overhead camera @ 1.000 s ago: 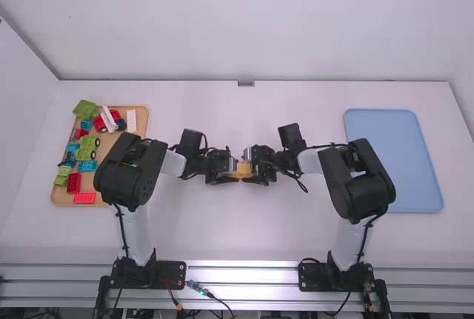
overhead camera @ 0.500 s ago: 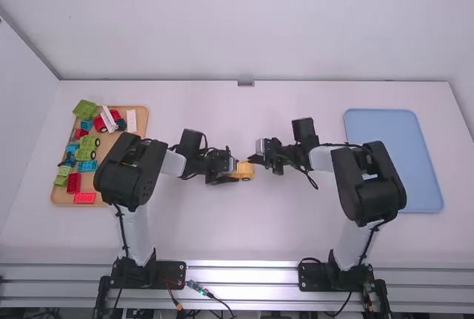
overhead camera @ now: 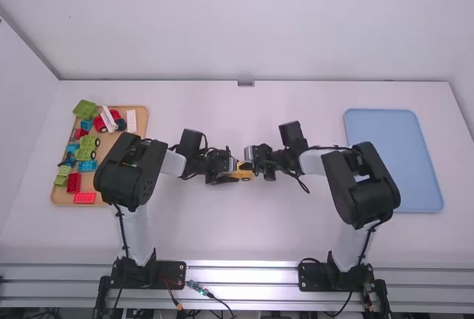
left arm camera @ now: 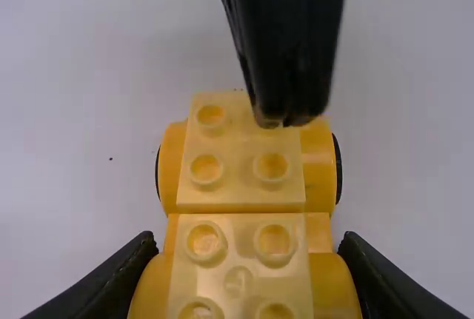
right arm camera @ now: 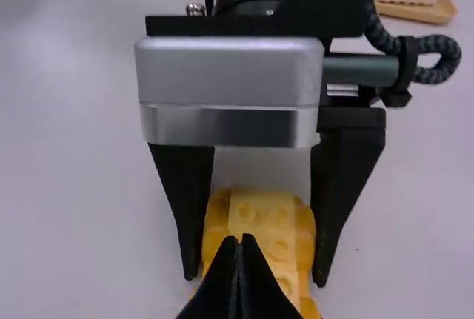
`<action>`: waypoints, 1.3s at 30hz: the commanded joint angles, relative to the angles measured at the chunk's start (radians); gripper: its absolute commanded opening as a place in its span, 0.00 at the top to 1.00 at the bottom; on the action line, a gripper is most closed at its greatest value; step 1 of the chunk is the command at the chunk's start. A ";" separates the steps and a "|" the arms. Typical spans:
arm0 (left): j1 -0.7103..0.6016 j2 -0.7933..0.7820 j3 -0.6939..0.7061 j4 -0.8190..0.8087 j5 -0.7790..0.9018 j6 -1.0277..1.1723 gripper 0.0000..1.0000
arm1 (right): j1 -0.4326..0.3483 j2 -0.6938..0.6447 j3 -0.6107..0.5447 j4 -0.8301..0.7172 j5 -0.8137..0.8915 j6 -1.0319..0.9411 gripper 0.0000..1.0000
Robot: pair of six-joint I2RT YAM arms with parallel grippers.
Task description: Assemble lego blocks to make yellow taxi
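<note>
Far left: wooden tray (overhead camera: 142, 121) on table (overhead camera: 185, 223), holding green blocks (overhead camera: 85, 109), red block (overhead camera: 84, 198), blue block (overhead camera: 87, 165), white block (overhead camera: 131, 121). Right of it, towards table's middle, left gripper (overhead camera: 235, 172) pinches yellow taxi (left arm camera: 241, 186), one finger against each side; studded top lies between the two fingers, the other end pokes out beyond the tips, wheels at its sides. Next, right gripper (overhead camera: 245, 165), facing the left one, fingers pressed together, nothing between them. Its tips sit at the taxi's free end, over a corner of the studs in left wrist view; cannot tell whether they touch. Far right: blue tray (overhead camera: 385, 134), well apart from taxi, just beside right arm's elbow (overhead camera: 374, 197)
</note>
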 commanded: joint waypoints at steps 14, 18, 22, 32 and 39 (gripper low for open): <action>-0.010 0.018 -0.013 0.000 -0.041 -0.003 0.57 | -0.005 0.024 -0.021 0.045 0.053 0.034 1.00; -0.010 0.018 -0.013 -0.005 -0.040 -0.003 0.57 | -0.004 0.109 0.036 0.011 0.005 0.033 1.00; -0.009 0.018 -0.013 -0.003 -0.043 -0.004 0.59 | -0.006 0.167 0.084 -0.068 0.006 0.002 1.00; -0.009 0.018 -0.006 -0.008 -0.042 -0.003 0.60 | -0.032 0.283 0.125 -0.035 -0.003 0.046 1.00; -0.010 0.018 -0.004 -0.008 -0.042 -0.003 0.62 | -0.065 0.292 0.077 0.001 -0.024 0.011 1.00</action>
